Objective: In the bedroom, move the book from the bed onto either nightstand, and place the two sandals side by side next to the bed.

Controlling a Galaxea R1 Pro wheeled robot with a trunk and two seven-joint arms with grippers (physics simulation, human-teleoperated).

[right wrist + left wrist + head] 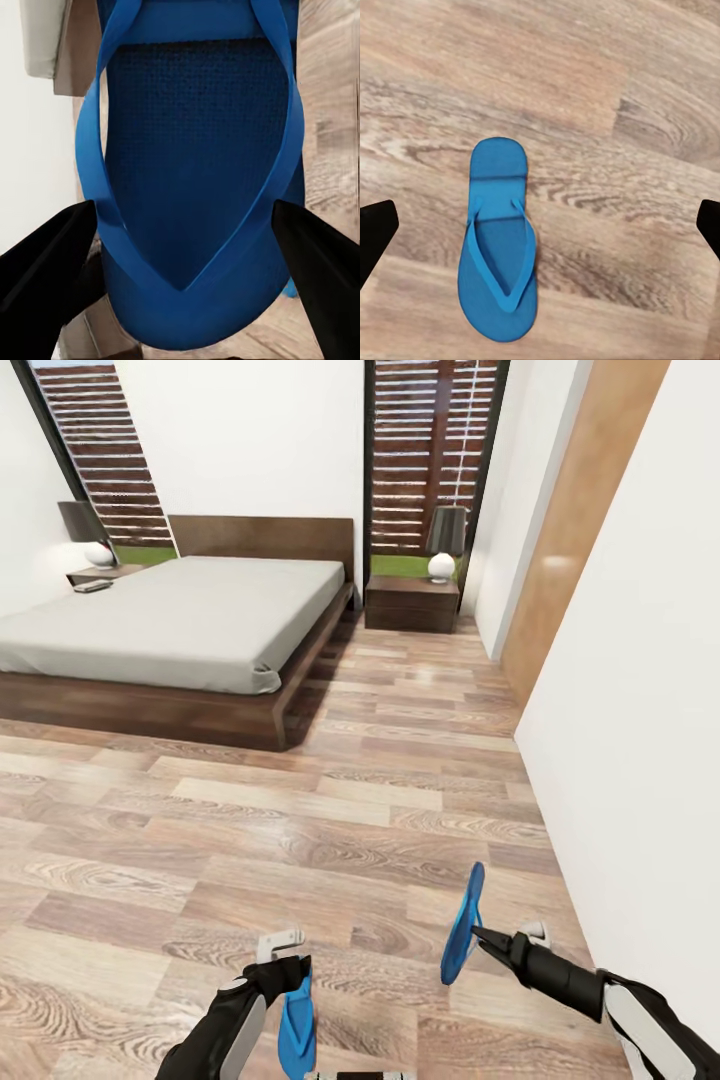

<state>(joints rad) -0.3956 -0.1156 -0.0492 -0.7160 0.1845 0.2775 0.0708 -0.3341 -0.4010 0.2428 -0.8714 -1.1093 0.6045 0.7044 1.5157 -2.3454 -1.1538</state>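
Sandal (199,187) pinched in right claw (478,936), upright

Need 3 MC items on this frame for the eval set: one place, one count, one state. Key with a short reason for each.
1. The sandal in the left wrist view lies:
A. on the bed
B. flat on the floor
C. on a nightstand

2. Lamps in the head view:
A. one
B. two
C. three

3. The right gripper is:
A. open, empty
B. holding a book
C. shut on the other sandal

Key:
1 B, it lies strap-up on wood planks.
2 B, one stands on either side of the bed.
3 C, the blue sole hangs on edge at its fingertips, above the floor.
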